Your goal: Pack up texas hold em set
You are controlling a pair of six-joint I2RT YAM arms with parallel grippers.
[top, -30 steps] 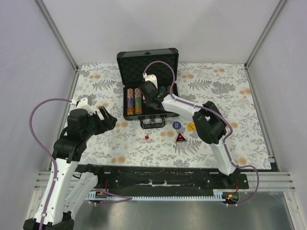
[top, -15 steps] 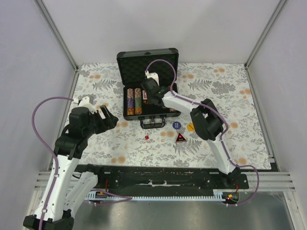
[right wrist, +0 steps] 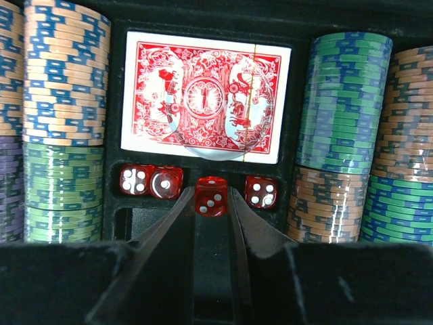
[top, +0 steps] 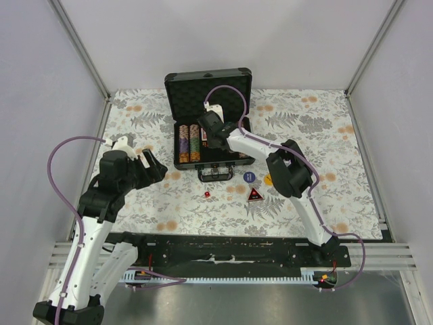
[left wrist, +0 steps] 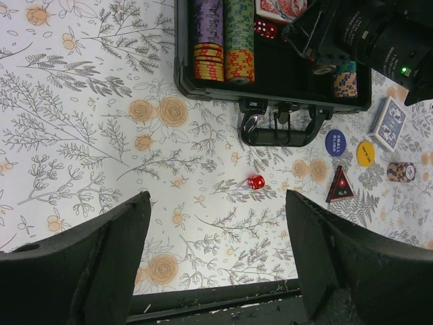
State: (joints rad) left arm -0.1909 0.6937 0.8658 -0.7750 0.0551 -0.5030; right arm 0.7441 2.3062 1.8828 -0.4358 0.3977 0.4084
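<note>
Jaws of your right gripper (right wrist: 212,203) were clamped on a red die (right wrist: 211,195), with the red card deck (right wrist: 205,95) just past them in the briefcase (top: 203,84). Your left gripper (left wrist: 216,237) had its jaws wide apart, a loose die (left wrist: 256,181) lying on the table (left wrist: 101,135) ahead of them.

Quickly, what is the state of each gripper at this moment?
Left gripper: open, holding nothing.
Right gripper: closed on a red die.
</note>
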